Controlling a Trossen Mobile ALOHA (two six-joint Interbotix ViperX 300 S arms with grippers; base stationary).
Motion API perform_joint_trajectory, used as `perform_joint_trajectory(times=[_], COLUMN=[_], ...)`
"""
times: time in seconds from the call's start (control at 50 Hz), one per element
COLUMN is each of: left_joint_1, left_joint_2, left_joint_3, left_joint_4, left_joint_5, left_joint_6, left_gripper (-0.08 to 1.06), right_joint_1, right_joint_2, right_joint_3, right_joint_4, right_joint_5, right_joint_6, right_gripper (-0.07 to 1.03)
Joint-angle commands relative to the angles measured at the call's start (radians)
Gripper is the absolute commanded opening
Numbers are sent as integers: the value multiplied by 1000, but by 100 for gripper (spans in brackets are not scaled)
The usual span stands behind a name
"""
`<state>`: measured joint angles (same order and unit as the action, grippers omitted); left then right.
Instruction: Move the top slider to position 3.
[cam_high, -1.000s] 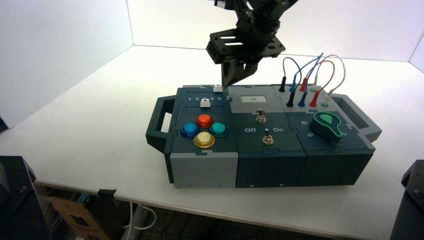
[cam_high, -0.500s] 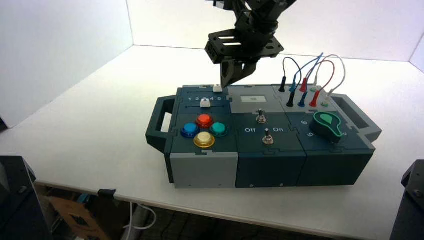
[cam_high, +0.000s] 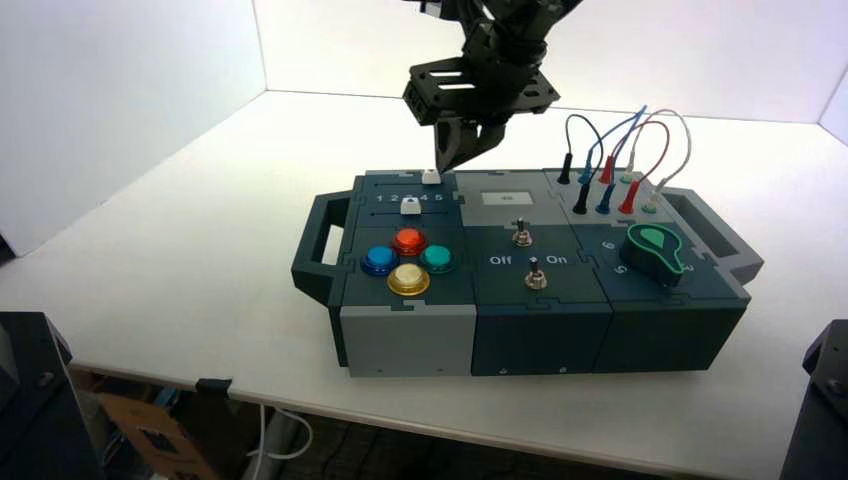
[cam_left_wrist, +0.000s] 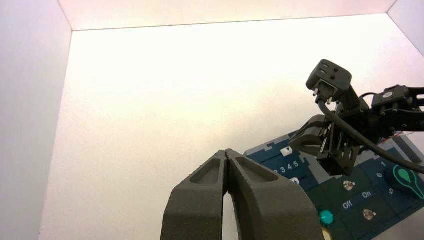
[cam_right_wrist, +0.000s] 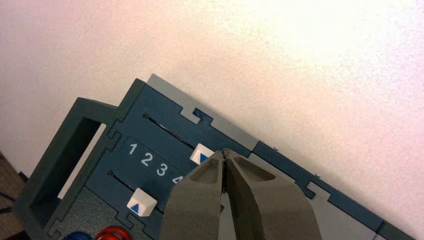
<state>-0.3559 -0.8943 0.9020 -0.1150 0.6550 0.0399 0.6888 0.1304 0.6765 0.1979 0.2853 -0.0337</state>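
The top slider (cam_right_wrist: 200, 154) is a small white knob with a blue triangle, standing on its dark track beyond numeral 3 (cam_right_wrist: 161, 170), toward the high end of the number row. My right gripper (cam_right_wrist: 225, 151) is shut, and its tips rest against the knob's side that faces the grey panel, covering part of it. From above, the right gripper (cam_high: 446, 164) hangs over the box's far edge beside the top slider (cam_high: 432, 177). My left gripper (cam_left_wrist: 227, 151) is shut on nothing and held off to the box's left, above the bare table.
The second white slider knob (cam_right_wrist: 141, 204) sits on the lower track under numeral 3. On the teal box (cam_high: 520, 330) there are also coloured push buttons (cam_high: 409, 257), two toggle switches (cam_high: 521, 237), a green dial knob (cam_high: 655, 250) and looped wires (cam_high: 620, 160).
My right gripper has shifted a little to the left, bringing its shut tips up to the top slider knob. The knob has hardly moved. The left arm stays still.
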Motion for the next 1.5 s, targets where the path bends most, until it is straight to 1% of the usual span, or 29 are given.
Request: perform_joint_trajectory(times=[0.02, 0.52, 0.8, 1.02, 1.16, 1.5], left_joint_1=[2, 2, 2, 2, 2, 2], left_joint_2=[9, 35, 41, 41, 41, 48], left_joint_3=[-20, -25, -26, -26, -26, -28], left_joint_4=[2, 3, 2, 3, 3, 5], left_joint_5=[-11, -23, -26, -26, -26, -28], left_joint_6=[3, 3, 3, 3, 3, 5], left_gripper=[-3, -3, -3, -3, -3, -3], right_joint_1=[6, 6, 5, 25, 40, 40], right_joint_2=[-14, -6, 15, 34, 35, 26], right_joint_3=[-23, -31, -64, -83, -80, -78], right_joint_4=[2, 2, 2, 3, 3, 3], right_joint_5=[-2, 8, 14, 32, 48, 60], right_joint_6=[-2, -2, -2, -2, -2, 0], right_gripper=[-2, -2, -2, -2, -2, -2])
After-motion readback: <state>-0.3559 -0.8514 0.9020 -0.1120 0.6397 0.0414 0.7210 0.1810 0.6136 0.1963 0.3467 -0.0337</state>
